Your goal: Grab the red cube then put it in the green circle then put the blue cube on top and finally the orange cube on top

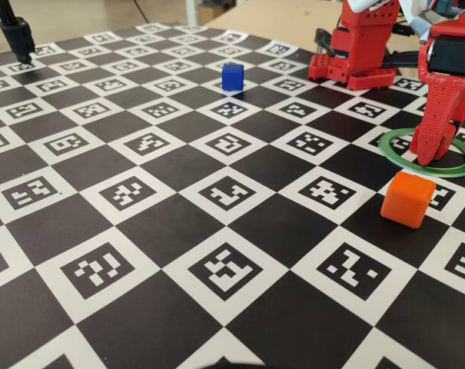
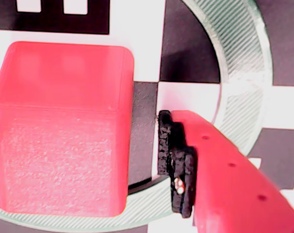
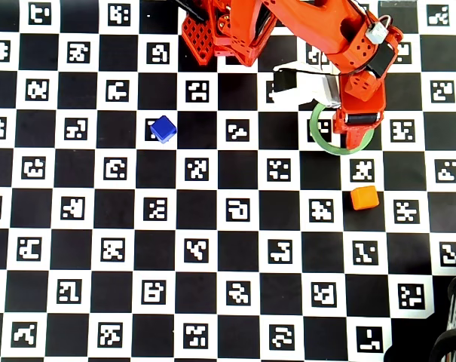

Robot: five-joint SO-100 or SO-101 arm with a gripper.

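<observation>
Red cube (image 2: pixel 61 128) sits inside the green circle (image 2: pixel 244 87); the gripper (image 2: pixel 137 160) is spread, its finger (image 2: pixel 219 174) beside the cube, not touching.

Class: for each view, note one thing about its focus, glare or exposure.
Wrist view: red cube fills much of the left half, soft and washed out to pink. Fixed view: orange cube sharp, far background softer. Overhead view: even light, no glare, blue cube crisp.
</observation>
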